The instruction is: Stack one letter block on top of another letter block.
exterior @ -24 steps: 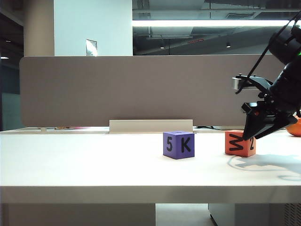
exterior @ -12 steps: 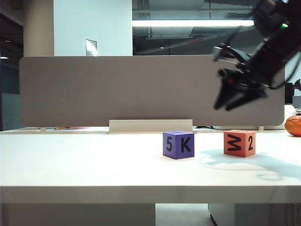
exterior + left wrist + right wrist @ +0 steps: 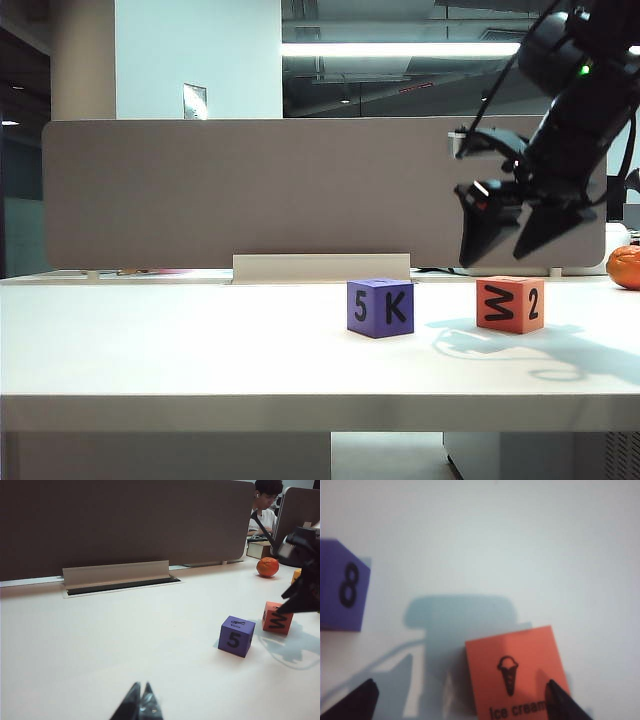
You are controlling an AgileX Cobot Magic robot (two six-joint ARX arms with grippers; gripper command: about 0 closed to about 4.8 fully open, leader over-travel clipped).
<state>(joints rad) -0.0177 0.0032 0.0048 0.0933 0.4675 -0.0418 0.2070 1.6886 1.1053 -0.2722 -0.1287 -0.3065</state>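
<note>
Hovering right gripper [image 3: 515, 245]: above the orange-red block, not touching it; fingers spread wide apart, nothing between them; in the right wrist view the two dark fingertips [image 3: 351, 700] frame the block from either side, tips well clear of each other.
Orange-red block [image 3: 510, 305]: flat on the table, directly under the right gripper; sideways "W" and "2" on the faces toward the exterior camera; ice cream cone drawing and the words "Ice cream" on the top face [image 3: 512, 677].
Purple block [image 3: 380, 307]: on the table, to the left of the orange-red block in the exterior view, a clear gap between the two; "5" and "K" on the front faces, an "8" visible from the right wrist camera [image 3: 342, 587].
Left gripper [image 3: 139, 705]: high over the bare table, well apart from the orange-red block [image 3: 276, 618] and the purple block [image 3: 236, 636]; fingertips pressed together, nothing held.
Table [image 3: 200, 340]: white, carrying both blocks.
Orange fruit [image 3: 625, 267]: at the far right table edge, beyond the orange-red block.
Grey partition [image 3: 250, 190]: upright behind the table, past the orange-red block.
</note>
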